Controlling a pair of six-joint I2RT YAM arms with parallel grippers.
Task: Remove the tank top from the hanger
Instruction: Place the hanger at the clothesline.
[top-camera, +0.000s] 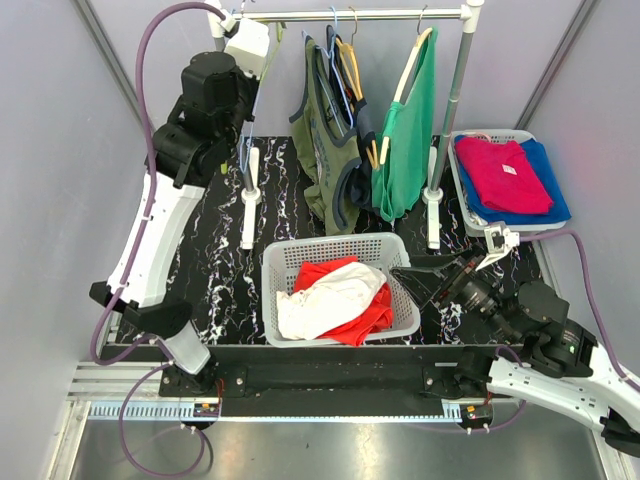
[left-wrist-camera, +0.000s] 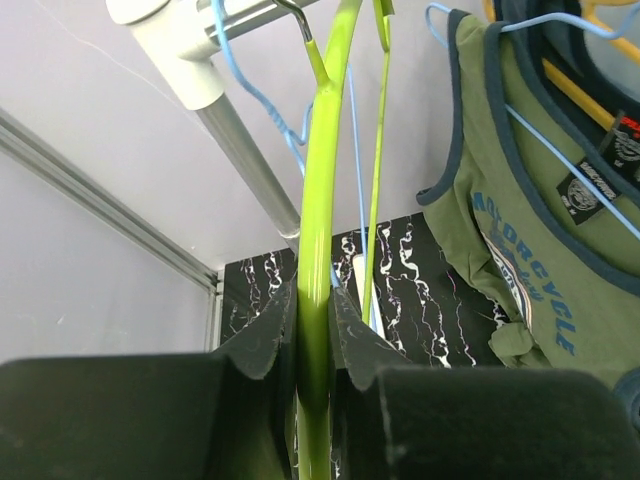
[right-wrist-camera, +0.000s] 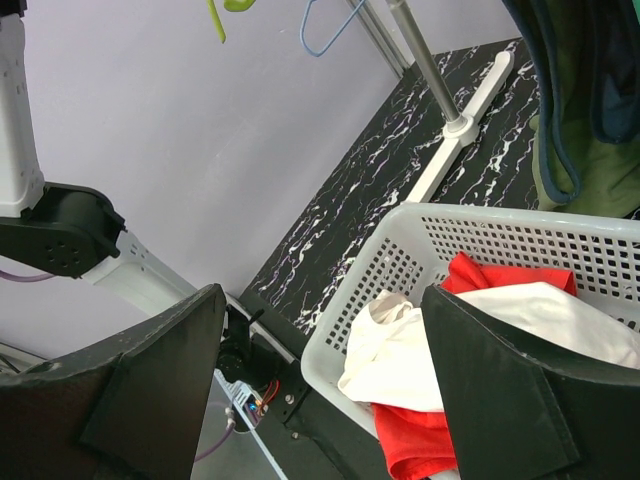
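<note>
My left gripper (left-wrist-camera: 315, 320) is raised at the left end of the rack rail (top-camera: 350, 14) and is shut on a bare lime-green hanger (left-wrist-camera: 322, 200), whose hook is at the rail. In the top view the left gripper (top-camera: 250, 50) is just under the rail. An olive tank top (top-camera: 330, 150) hangs on a blue hanger (left-wrist-camera: 560, 150) to its right. A green tank top (top-camera: 408, 140) hangs further right. A white garment (top-camera: 320, 300) lies on red cloth (top-camera: 370, 315) in the basket (top-camera: 330, 245). My right gripper (top-camera: 418, 283) is open and empty beside the basket's right wall.
A white tray (top-camera: 465, 200) at the back right holds folded red and blue clothes. The rack's upright posts (top-camera: 455, 100) and white feet (top-camera: 248, 215) stand on the black marbled table. Navy garments hang between the olive and green tops.
</note>
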